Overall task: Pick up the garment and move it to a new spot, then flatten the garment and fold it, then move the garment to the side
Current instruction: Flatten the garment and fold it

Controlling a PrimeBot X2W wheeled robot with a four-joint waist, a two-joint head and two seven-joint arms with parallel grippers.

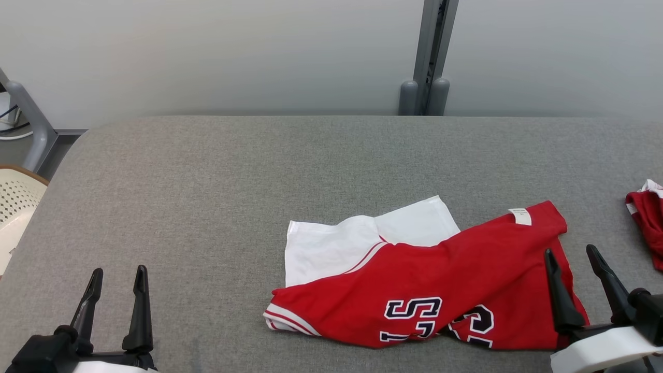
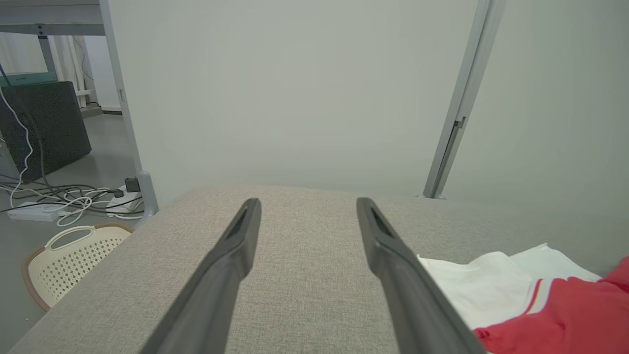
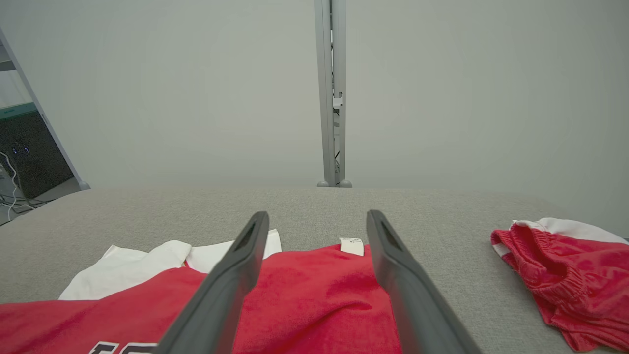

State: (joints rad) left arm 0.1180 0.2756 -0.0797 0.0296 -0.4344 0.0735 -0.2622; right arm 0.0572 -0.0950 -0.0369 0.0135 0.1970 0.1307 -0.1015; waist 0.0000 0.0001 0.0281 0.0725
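Observation:
The garment (image 1: 414, 274) is a red and white shirt with dark lettering, lying rumpled on the grey table (image 1: 207, 181) at front centre-right; a white label sits at its far right corner. My right gripper (image 1: 572, 254) hovers open over the garment's right end, fingers spread with nothing between them. In the right wrist view the garment (image 3: 314, 290) lies under and between the right gripper's (image 3: 318, 219) fingers. My left gripper (image 1: 118, 273) stands open at the front left, well apart from the garment. The left wrist view shows the left gripper (image 2: 308, 205) open over bare table, the garment (image 2: 530, 300) to its right.
A second red and white garment (image 1: 647, 217) is bunched at the table's right edge, also seen as a heap (image 3: 560, 265) in the right wrist view. A cream perforated basket (image 1: 15, 202) stands on the floor left of the table. A grey wall and post (image 1: 427, 62) stand behind.

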